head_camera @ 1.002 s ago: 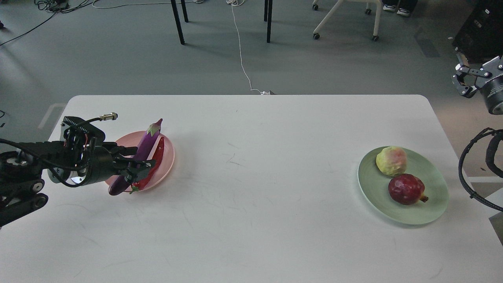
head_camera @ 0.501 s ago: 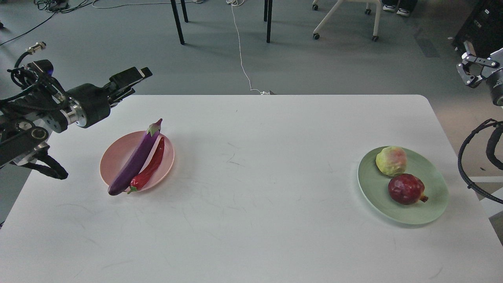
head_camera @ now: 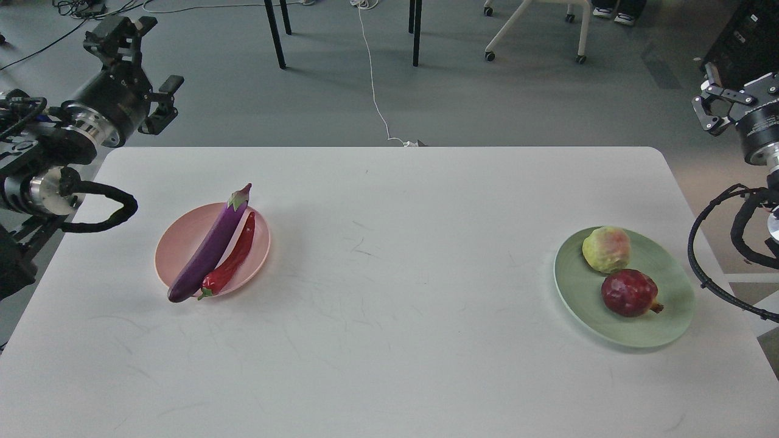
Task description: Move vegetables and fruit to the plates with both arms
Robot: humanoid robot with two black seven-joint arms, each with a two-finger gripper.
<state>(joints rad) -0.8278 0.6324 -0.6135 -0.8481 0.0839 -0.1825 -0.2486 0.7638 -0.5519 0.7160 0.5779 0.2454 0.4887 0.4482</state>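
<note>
The purple eggplant (head_camera: pixel 211 247) and the red chili pepper (head_camera: pixel 233 257) lie side by side on the pale pink plate (head_camera: pixel 176 243) at the table's left. The yellow-green fruit (head_camera: pixel 605 249) and the dark red pomegranate (head_camera: pixel 629 292) sit on the pale green plate (head_camera: pixel 669 316) at the right. My left gripper (head_camera: pixel 145 66) is open and empty, raised beyond the table's far left corner, well away from the pink plate. My right gripper (head_camera: pixel 730 97) is open and empty, raised off the table's far right edge, above and behind the green plate.
The white table (head_camera: pixel 389 340) carries only the two plates. Black cable loops hang by my left arm (head_camera: pixel 109 213) and my right arm (head_camera: pixel 706 267). On the floor behind are table legs (head_camera: pixel 275 33), a white cord (head_camera: pixel 374 91) and a chair base (head_camera: pixel 535 27).
My left gripper has let go of the eggplant, lifted off the pink plate and swung up and back past the table's far left corner. The right gripper shifted slightly. The food has not moved.
</note>
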